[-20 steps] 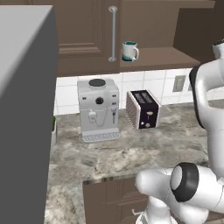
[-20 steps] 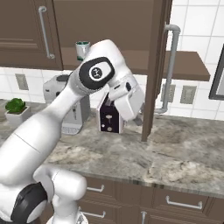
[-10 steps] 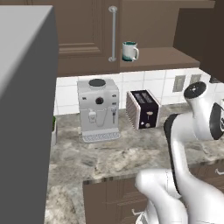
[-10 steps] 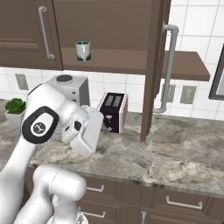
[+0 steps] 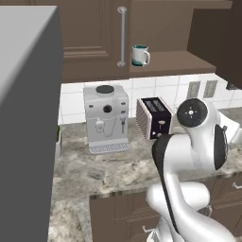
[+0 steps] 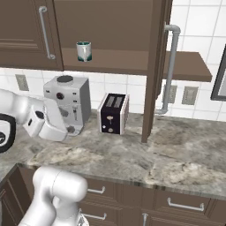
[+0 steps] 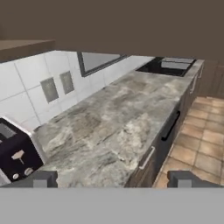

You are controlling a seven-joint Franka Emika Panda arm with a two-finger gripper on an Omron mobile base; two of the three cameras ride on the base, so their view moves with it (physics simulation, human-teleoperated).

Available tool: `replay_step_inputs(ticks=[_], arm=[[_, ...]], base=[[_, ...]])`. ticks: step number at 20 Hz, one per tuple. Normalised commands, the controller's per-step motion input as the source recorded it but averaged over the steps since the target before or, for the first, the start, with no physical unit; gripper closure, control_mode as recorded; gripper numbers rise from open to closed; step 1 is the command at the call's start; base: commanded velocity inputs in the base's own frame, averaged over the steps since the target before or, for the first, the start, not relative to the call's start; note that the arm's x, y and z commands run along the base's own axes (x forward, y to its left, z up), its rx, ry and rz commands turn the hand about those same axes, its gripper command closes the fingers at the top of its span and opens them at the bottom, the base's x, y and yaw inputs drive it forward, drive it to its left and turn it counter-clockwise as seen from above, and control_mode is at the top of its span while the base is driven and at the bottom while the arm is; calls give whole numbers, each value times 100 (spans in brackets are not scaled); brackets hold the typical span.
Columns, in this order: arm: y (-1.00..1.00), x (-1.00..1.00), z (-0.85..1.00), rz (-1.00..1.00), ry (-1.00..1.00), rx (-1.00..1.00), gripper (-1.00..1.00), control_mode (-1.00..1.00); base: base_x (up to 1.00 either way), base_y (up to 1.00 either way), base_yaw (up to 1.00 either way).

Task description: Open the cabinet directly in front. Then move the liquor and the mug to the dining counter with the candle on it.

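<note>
The cabinet [image 5: 94, 33] [image 6: 114, 31] has its right door [image 6: 155, 66] swung open and its left door [image 6: 26, 35] shut. On its open shelf the white, teal-rimmed mug [image 5: 140, 55] [image 6: 84, 51] stands upright. My arm [image 5: 194, 142] [image 6: 44, 126] is folded low over the counter, well below the shelf. In the hand view my gripper [image 7: 113, 181] is open, fingertips [image 7: 39, 179] wide apart with nothing between them, looking along the marbled countertop [image 7: 113, 127]. The liquor, the candle and the dining counter are out of view.
A silver coffee machine [image 5: 106, 118] [image 6: 66, 103] and a black toaster [image 5: 153, 118] [image 6: 113, 114] [image 7: 15, 157] stand on the counter under the cabinet. A tall grey block [image 5: 23, 118] is at the left. A cooktop [image 7: 168, 65] lies at the counter's far end, with drawers [image 7: 162, 144] and tiled floor below.
The arm has swung down from in front of the open cabinet to a low, folded pose over the counter. The gripper stayed open. The mug has not moved.
</note>
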Motion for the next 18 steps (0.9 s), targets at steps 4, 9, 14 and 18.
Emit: replay_step_inputs(ticks=[4,9,14,18], arm=[[97,0,38,50,-19,-21,-100,-100],[66,0,15,63,-30,-25,-100,-100],[23,-1,7,37,-38,-20,-100,-100],[0,-12,-4,3,-14,0,-100,-100]], base=[[0,0,0],[0,0,0],[0,0,0],[0,0,0]])
